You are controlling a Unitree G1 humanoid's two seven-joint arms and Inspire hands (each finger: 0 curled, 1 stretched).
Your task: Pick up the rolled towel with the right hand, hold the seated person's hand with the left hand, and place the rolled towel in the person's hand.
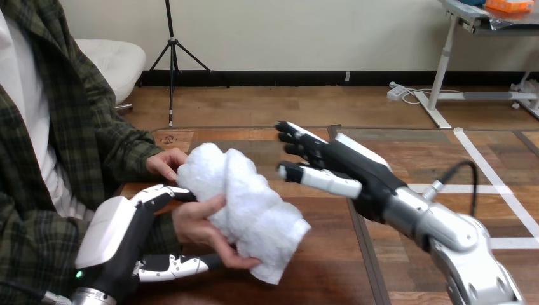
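Rolled towel (248, 203), white and lumpy, lies slantwise in the person's lower hand (202, 230). That hand cups it from beneath, with the thumb on the towel's near side and the fingertips showing under its lower end. The towel's upper end touches the person's upper hand (165, 162), which rests against its far left corner.

The robot's left hand (117, 238) sits just left of the towel, closed round the person's lower hand. Its fingers (166, 192) reach over the top of that hand toward the towel, and its thumb (173, 267) runs along underneath, so the person's hand is clasped between them. The fingertips come right up to the towel's left side; whether they touch it cannot be told.

The robot's right hand (346, 171) hovers to the right of the towel, clear of it, with a gap between its fingertips and the cloth. Its fingers are straight and spread, pointing left toward the towel, and it holds nothing. Its silver forearm (445, 235) runs back to the lower right.

Below the towel and both hands lies the wooden table (330, 267).
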